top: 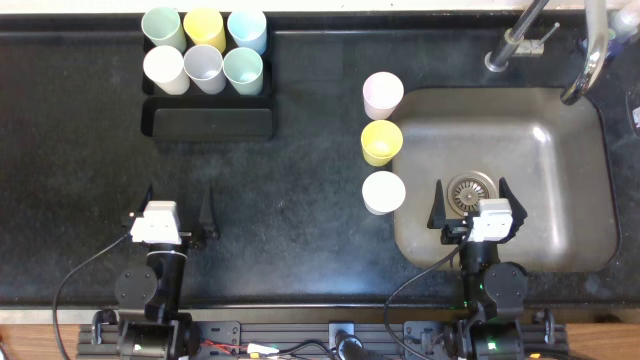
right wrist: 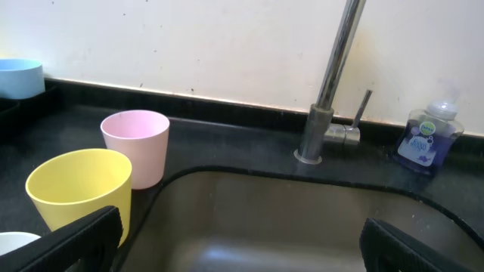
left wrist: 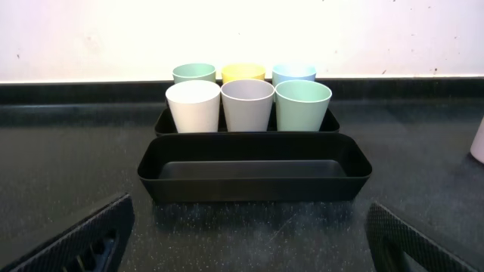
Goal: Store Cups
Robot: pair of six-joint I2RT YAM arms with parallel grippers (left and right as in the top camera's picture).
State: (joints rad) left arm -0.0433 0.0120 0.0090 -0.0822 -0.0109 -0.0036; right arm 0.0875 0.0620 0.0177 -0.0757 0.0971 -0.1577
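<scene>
Three cups stand in a line on the counter beside the sink's left rim: a pink cup (top: 382, 94) (right wrist: 137, 145), a yellow cup (top: 381, 142) (right wrist: 82, 190) and a white cup (top: 383, 192) (right wrist: 13, 242). At the back left, a black tray (top: 154, 86) (left wrist: 162, 121) holds several upright cups in white, grey, green, yellow and blue. In front of it lies an empty black tray (top: 208, 123) (left wrist: 253, 168). My left gripper (top: 178, 211) (left wrist: 249, 242) is open over bare counter, short of the empty tray. My right gripper (top: 472, 202) (right wrist: 242, 245) is open above the sink basin.
A steel sink (top: 560, 150) (right wrist: 302, 219) fills the right side, with a drain (top: 471, 190) and a tap (top: 520, 35) (right wrist: 333, 91) behind it. A blue soap bottle (right wrist: 427, 140) stands at the back right. The dark counter (top: 300, 220) lies between the trays and the cups.
</scene>
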